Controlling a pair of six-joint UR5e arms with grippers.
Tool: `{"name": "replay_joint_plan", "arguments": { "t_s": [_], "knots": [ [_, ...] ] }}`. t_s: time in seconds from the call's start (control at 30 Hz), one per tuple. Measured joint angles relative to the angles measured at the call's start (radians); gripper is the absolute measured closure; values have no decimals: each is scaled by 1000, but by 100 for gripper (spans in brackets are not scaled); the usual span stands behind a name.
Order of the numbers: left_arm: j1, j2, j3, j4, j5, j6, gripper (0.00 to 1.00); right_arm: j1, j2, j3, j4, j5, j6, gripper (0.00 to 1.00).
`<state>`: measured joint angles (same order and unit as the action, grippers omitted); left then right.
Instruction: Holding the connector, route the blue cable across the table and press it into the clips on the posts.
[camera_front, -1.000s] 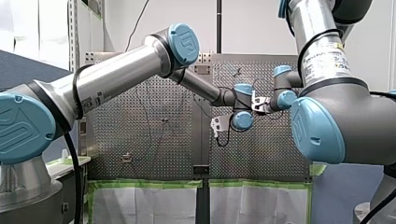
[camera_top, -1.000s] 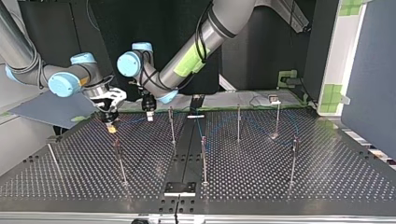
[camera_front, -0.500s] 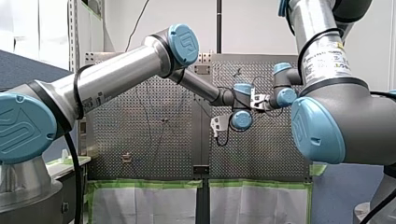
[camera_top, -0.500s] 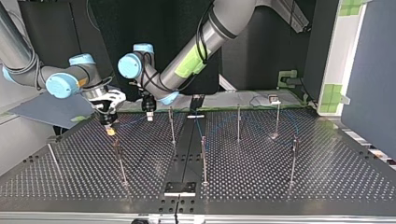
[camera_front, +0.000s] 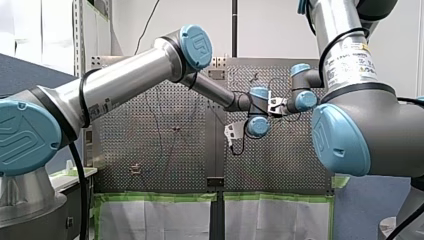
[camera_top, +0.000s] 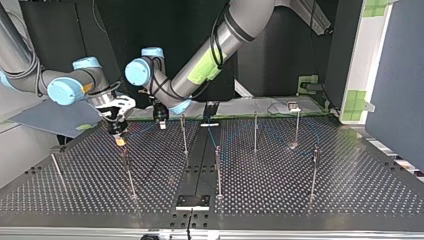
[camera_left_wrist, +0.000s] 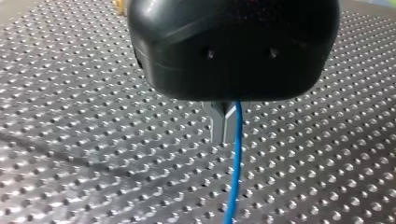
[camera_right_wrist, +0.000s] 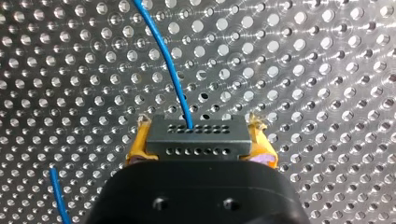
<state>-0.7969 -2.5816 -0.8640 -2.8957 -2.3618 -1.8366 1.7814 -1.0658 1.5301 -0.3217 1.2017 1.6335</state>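
Note:
In the right wrist view my right gripper (camera_right_wrist: 198, 140) is shut on a grey connector (camera_right_wrist: 196, 133) with rows of small holes, its yellow pads (camera_right_wrist: 137, 147) on either side. The blue cable (camera_right_wrist: 163, 60) leaves the connector's face and runs off over the perforated plate. In the left wrist view my left gripper (camera_left_wrist: 222, 123) has its metal fingers (camera_left_wrist: 217, 128) pressed together on the blue cable (camera_left_wrist: 236, 168), just above the plate. In the top view my right gripper (camera_top: 120, 139) and my left gripper (camera_top: 161, 121) hang close together at the far left of the table (camera_top: 350, 200).
Several thin upright posts stand on the plate, among them one (camera_top: 184, 132) beside my left gripper, one (camera_top: 129, 175) in front of my right gripper and one (camera_top: 218, 170) mid-table. A second stretch of blue cable (camera_right_wrist: 58, 196) lies beside the right gripper.
Both wrists have crept a little upward in the front view. In the top view my right gripper has moved slightly towards the table's near edge; my left gripper stays almost in place.

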Motion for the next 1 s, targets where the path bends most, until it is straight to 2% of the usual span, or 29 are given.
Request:
{"name": "replay_joint_plan", "arguments": {
  "t_s": [0.17,0.37,0.63,0.8,1.0],
  "knots": [
    [-10,28,3,-36,-21,-17,100,1,-14,-4,12,0,0,100],
    [-20,75,4,-63,-25,-18,100,2,-56,-39,52,0,5,100],
    [-32,119,4,-71,-50,-17,100,0,-126,-57,96,-1,27,100],
    [-38,131,4,-71,-53,-16,100,-3,-170,-63,116,-1,31,100],
    [-47,157,4,-71,-53,-14,100,-3,-203,-71,133,0,31,100]
  ]
}}
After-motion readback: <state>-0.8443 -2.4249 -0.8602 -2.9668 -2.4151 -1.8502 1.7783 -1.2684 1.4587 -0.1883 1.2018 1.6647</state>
